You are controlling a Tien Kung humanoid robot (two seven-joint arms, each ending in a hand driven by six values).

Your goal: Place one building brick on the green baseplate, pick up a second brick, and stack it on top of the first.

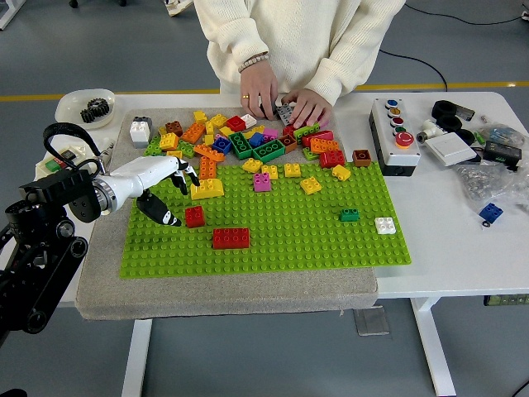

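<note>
The left hand (165, 192), white-shelled with black fingertips, sits at the left-centre of the frame over the left margin of the green studded plastic baseplate (273, 236). Its fingers are spread and part-curled and appear to hold nothing; the thumb tip lies just beside the small red square brick (195, 217), contact not confirmed. The right arm is not in view.

Just right of and below that brick lies the long red rectangular brick (231, 238), seated flat on the baseplate. A yellow sloped brick (207, 188) lies just above the hand's fingers. The loose heap of mixed coloured bricks (248, 141) occupies the upper centre, along the far edge of the baseplate.

At the top centre a person in a cream sweater rests both hands (281, 99) on the heap, around a grey brick.

Judgement: the pick of a brick is in hand, with the small red square brick the likely target; no stack is yet visible. The next move calls for closing thumb and fingers on opposite sides of that brick, clear of the yellow brick, then lifting straight off the studs.
</note>
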